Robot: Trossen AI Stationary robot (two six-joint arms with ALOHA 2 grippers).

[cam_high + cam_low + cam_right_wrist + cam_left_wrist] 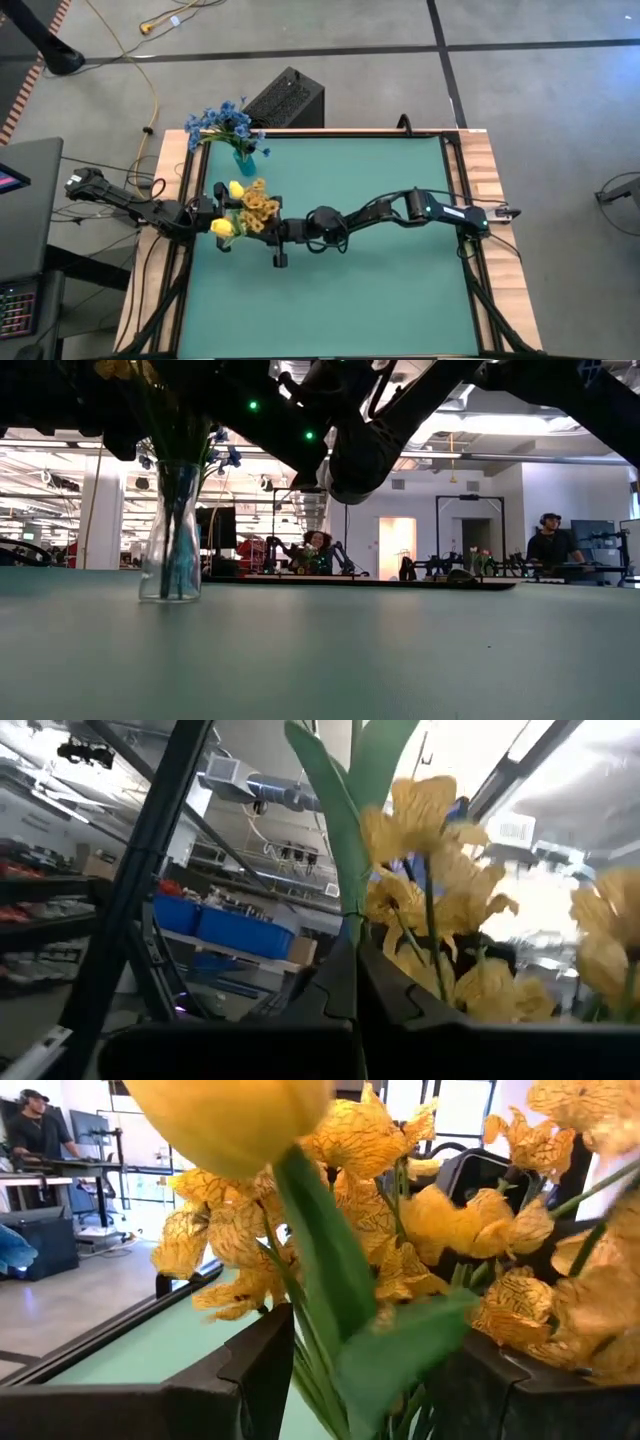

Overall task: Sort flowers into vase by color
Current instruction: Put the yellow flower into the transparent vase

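Observation:
A teal vase (170,535) stands at the table's far left, holding blue flowers (225,122). Nearer, a bunch of yellow flowers (255,205), small-blossom sprays and two buds (236,188), stands in a clear glass vase on the table. My left gripper (212,212) comes in from the table's left and is closed around the bunch's stalks. From the right, my right gripper (265,228) reaches into the same bunch and is shut on one green stalk. In the low view both arms are dark shapes overhead. My left gripper has the bunch's green stalks and leaves (335,1365) between its two fingers (250,1370), several stalks together. It comes at them about level from the table's left. The bunch's stalks are down in the clear vase. My right gripper pinches one green, broad-leaved stalk (345,925) between its shut fingers (395,995). It comes from the table's right, slanting upward. The stalk rises out of the wrist view, so its blossom cannot be told.
The green mat (380,280) is bordered by a wooden table edge (495,200). A black box (285,100) sits beyond the far edge. People sit at desks in the room behind (548,540).

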